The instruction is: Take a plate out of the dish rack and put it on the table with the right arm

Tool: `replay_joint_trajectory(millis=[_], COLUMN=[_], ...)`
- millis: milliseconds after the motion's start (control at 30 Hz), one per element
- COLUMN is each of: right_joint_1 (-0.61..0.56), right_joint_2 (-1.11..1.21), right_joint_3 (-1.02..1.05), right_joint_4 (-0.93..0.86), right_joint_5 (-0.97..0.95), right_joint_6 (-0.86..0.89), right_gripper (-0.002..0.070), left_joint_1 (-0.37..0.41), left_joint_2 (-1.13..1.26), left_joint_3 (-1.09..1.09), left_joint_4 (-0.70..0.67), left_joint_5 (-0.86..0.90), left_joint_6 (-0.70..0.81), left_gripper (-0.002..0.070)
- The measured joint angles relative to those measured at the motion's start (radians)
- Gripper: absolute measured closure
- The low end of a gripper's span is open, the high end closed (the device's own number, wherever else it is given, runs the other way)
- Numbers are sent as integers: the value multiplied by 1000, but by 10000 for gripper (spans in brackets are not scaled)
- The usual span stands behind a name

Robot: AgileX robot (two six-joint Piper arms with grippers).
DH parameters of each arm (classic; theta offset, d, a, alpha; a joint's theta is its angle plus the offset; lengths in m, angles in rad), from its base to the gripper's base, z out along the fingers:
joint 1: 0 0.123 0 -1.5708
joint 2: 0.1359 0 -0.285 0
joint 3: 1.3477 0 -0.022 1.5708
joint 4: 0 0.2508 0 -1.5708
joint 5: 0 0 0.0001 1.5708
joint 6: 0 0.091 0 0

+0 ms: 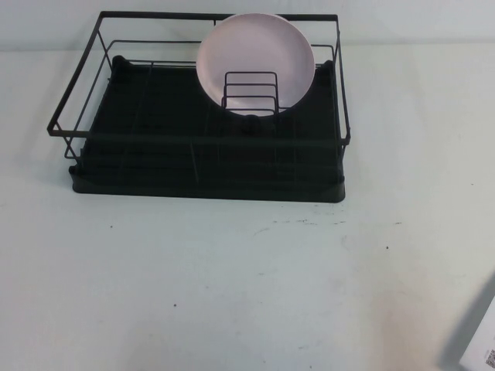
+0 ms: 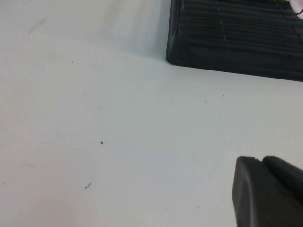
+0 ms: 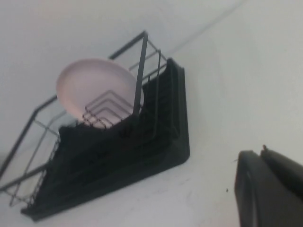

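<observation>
Pale pink plate (image 1: 255, 54), black wire dish rack (image 1: 155, 166), white speckled table (image 1: 232, 294)

Robot test bench dressed as a kitchen corner. Plain white counter (image 1: 232, 294), speckled and scuffed, with a pale bare backdrop across the top of the high frame. Only household items: black wire dish rack (image 1: 201, 189) in the upper centre, pale pink plate (image 1: 255, 54) standing in its divider. Lab cues: white panel edge with a printed code (image 1: 483, 348) at lower right; black left tool (image 2: 267, 191) over bare counter near a rack corner; black right tool (image 3: 270, 189) over counter beside the rack.
</observation>
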Motion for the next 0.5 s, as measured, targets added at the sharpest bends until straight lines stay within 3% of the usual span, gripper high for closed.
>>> replay_joint_trajectory(millis=[167, 500], right_joint_1=[0, 0], right_joint_2=[322, 925], right_joint_3=[-263, -758], right_joint_4=[-13, 39], right_joint_5=[152, 266], right_joint_6=[-182, -501], right_gripper=[694, 694], left_joint_1=[0, 0], left_joint_2=[0, 0], left_joint_3=[0, 0], left_joint_4=[0, 0], left_joint_5=[0, 0], left_joint_6=[0, 0], left_gripper=[679, 679])
